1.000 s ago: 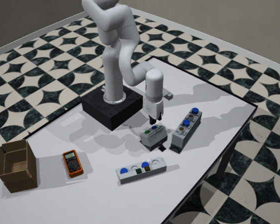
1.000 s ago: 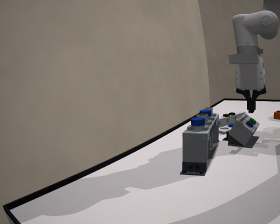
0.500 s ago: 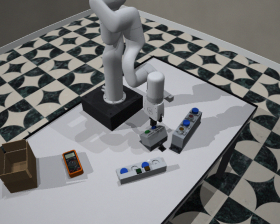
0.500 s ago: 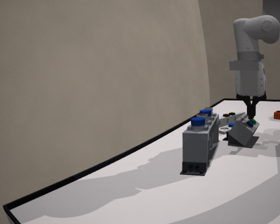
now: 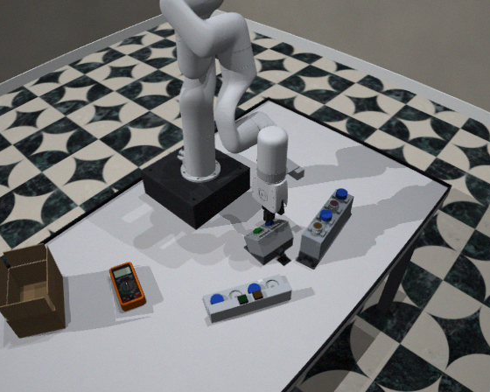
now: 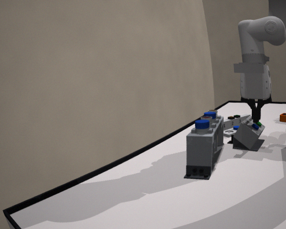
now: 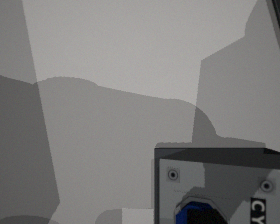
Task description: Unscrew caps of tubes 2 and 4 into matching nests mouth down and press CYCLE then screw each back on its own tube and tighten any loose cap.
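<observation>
Item: CYCLE key (image 5: 269, 223), blue, on the sloped face of the key housing (image 5: 270, 242); end effector (image 5: 269, 217) directly above it, fingers shut together and holding nothing.

Detail: Taking the key housing as landmark, the CYCLE key sat at its end nearer the decapping station, the green READY key (image 5: 258, 230) beside it on the same face. The end effector pointed straight down at the blue key, so the press ran along its own long axis; contact could not be confirmed, and the key did not appear lit. The wrist view cut the key off at its lower edge. The decapping station (image 5: 327, 229) stood just to one side of the housing, two blue caps on and two tubes open. The cap tray (image 5: 248, 299) lay on the counter (image 5: 168, 341) in front, with two caps in nests and both lamps apparently dark.
</observation>
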Controlling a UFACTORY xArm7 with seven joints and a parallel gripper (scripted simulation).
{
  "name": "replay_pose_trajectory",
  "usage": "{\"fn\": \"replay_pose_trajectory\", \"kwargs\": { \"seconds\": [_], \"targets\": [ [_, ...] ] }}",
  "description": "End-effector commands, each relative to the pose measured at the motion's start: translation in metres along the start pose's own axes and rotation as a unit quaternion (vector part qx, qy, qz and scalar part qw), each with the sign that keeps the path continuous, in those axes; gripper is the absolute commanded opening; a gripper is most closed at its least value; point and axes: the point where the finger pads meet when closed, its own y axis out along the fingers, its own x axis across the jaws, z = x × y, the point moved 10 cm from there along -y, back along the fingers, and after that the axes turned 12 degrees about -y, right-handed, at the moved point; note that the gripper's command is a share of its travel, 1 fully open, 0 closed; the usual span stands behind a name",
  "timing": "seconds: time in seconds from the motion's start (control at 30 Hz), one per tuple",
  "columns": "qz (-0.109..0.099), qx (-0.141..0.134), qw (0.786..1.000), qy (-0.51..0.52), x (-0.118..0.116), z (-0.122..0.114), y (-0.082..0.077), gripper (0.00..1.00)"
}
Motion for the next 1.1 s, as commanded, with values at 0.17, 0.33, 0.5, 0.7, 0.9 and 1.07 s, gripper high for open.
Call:
{"fn": "replay_pose_trajectory", "kwargs": {
  "seconds": [0.17, 0.33, 0.5, 0.7, 0.9, 1.07],
  "targets": [
    [-0.001, 0.000, 1.000, 0.000, 0.0011, -0.0001, 0.0017, 0.00],
    [-0.001, 0.000, 1.000, 0.000, 0.0011, -0.0001, 0.0031, 0.00],
    [-0.001, 0.000, 1.000, 0.000, 0.0010, 0.0000, 0.0047, 0.00],
    [-0.001, 0.000, 1.000, 0.000, 0.0011, 0.0000, 0.0067, 0.00],
    [-0.001, 0.000, 1.000, 0.000, 0.0010, 0.0000, 0.0081, 0.00],
    [-0.001, 0.000, 1.000, 0.000, 0.0010, 0.0000, 0.0097, 0.00]
  ]
}}
